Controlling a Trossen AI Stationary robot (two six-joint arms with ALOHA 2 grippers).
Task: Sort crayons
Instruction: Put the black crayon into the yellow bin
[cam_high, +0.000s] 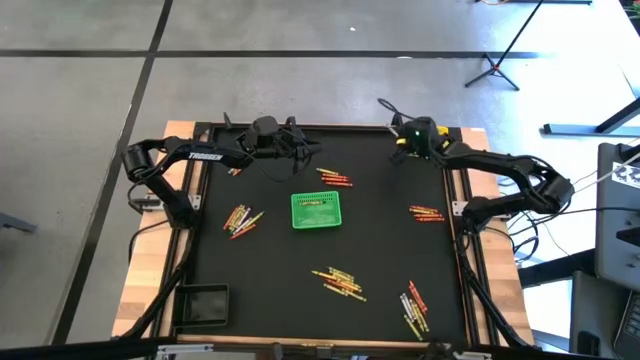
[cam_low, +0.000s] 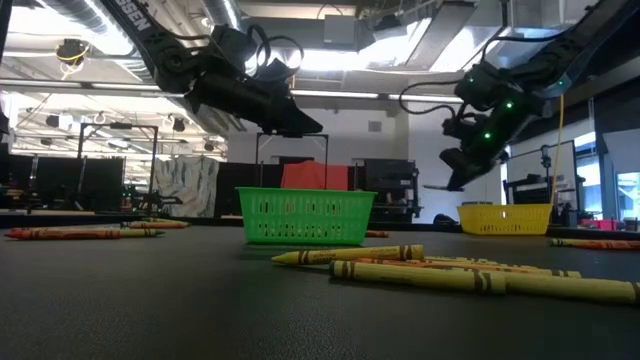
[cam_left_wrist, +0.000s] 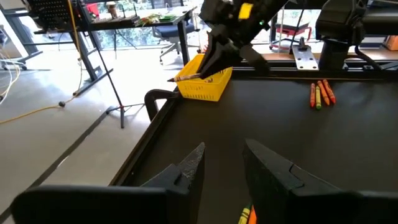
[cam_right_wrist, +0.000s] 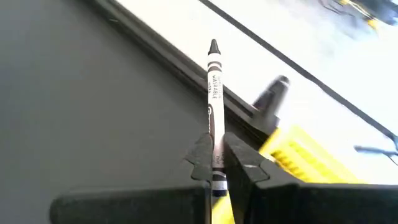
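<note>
Two dark arms, white TROSSEN lettering on the left arm (cam_high: 205, 156), black cables, green wrist lights.

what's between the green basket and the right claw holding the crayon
In the high view, a small cluster of crayons lies between the green basket and the right claw; otherwise bare black mat.

left gripper (cam_left_wrist: 222, 167) fingers apart, nothing btwn them, hanging over the black table (cam_left_wrist: 273, 118). orange crayon (cam_left_wrist: 247, 216) just below the fingers. far side: right gripper (cam_left_wrist: 200, 67) holds a thin crayon (cam_left_wrist: 184, 78) over the yellow basket (cam_left_wrist: 204, 88) at table's corner. small crayon bunch (cam_left_wrist: 321, 93) lies well apart.
</note>
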